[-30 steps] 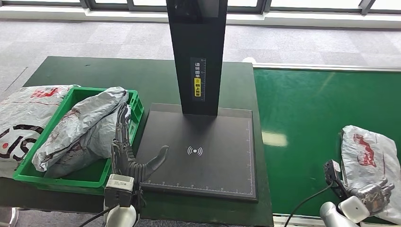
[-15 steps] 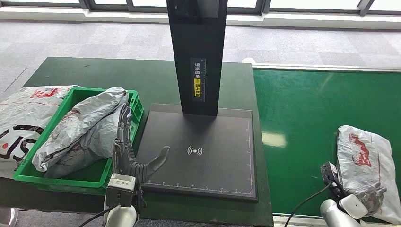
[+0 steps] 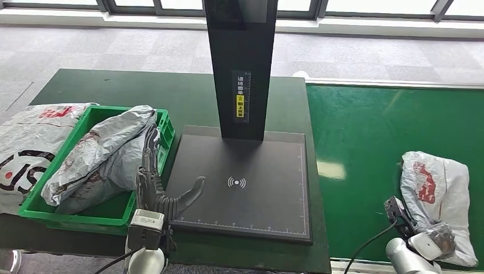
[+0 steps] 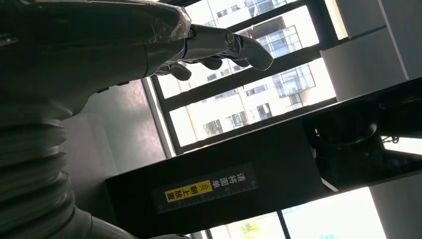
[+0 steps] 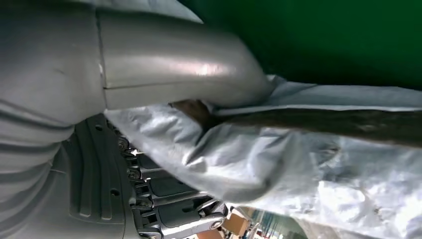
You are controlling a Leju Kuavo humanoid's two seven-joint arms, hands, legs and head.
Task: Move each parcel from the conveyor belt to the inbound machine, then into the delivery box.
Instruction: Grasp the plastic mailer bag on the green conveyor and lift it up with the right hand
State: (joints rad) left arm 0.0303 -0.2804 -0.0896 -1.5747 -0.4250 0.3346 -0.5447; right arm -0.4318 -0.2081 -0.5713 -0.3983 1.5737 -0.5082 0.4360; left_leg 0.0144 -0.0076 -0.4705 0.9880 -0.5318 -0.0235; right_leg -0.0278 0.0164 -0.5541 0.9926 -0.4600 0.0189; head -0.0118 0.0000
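Parcel gripped on the conveyor belt; left hand held open at the machine.
In the head view, the right hand (image 3: 438,238) is closed on the grey parcel (image 3: 436,197) lying on the green conveyor belt (image 3: 376,137), its fingers largely hidden by wrapping; the left hand (image 3: 157,182) is spread, empty, between the delivery box (image 3: 114,212) and the inbound machine (image 3: 242,188). In the right wrist view, the thumb (image 5: 174,69) is pressed onto the parcel.
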